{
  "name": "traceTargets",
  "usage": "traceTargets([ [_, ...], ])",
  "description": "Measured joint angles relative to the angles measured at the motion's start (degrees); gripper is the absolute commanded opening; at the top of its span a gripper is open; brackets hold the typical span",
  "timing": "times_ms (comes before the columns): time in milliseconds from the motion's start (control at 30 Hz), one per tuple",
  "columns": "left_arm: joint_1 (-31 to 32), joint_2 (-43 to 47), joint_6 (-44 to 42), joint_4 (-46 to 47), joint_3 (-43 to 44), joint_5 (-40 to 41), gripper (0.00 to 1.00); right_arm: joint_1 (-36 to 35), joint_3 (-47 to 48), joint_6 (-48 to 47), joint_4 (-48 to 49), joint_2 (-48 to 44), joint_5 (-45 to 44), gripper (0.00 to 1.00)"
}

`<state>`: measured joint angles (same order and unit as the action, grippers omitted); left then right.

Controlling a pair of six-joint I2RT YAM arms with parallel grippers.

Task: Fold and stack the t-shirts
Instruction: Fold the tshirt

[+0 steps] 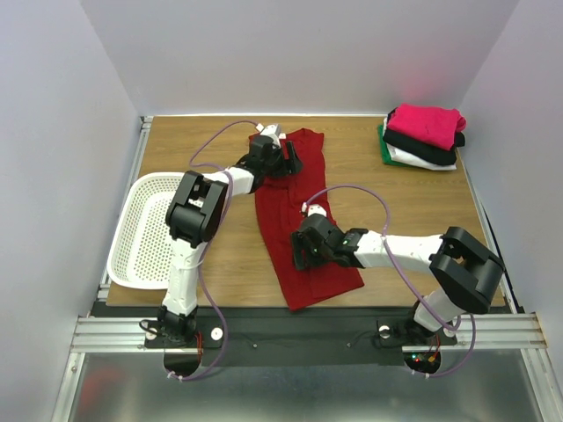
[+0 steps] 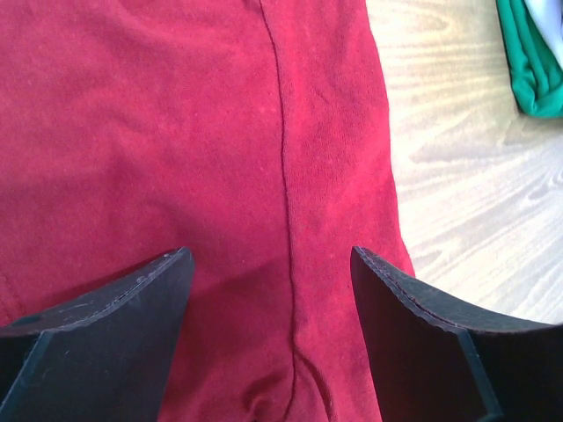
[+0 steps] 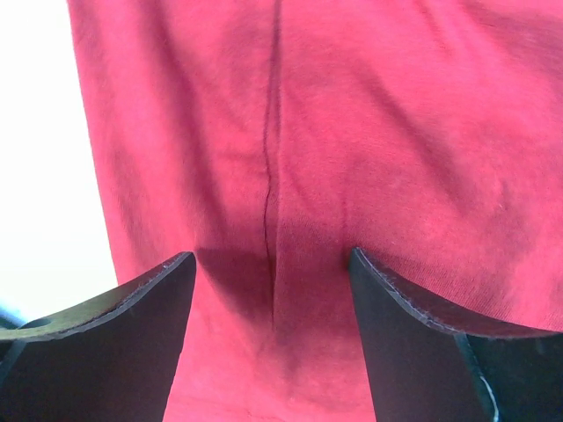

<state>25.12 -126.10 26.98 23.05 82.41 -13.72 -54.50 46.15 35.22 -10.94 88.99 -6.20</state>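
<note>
Dark red t-shirt (image 1: 277, 215) seems soft, limp; pinch its edges. Left gripper (image 2: 268, 264) and right gripper (image 3: 271, 264) gape wide, empty.

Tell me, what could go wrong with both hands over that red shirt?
The left hand and right hand both stand open over the dark red shirt, a crease between their fingers; closing could catch only the top layer, so the fold comes out crooked. The shirt's near corner lies by the front edge of the table; a pull might drag it off.
</note>
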Motion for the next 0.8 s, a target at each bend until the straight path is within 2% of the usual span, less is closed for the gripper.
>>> traceTargets([
  [167, -0.33, -3.10, 0.07, -0.87, 4.83, -0.07, 0.84, -0.85, 0.11, 0.02, 0.39, 0.02, 2.67, 0.76],
  [400, -0.46, -4.33, 0.20, -2.29, 7.30, -0.24, 0.84, -3.41, 0.20, 0.20, 1.60, 0.28, 5.77, 0.76],
  [800, -0.48, -6.91, -0.70, -4.37, 12.13, -0.22, 0.84, -3.78, 0.22, 0.09, 1.53, 0.02, 2.45, 0.78],
])
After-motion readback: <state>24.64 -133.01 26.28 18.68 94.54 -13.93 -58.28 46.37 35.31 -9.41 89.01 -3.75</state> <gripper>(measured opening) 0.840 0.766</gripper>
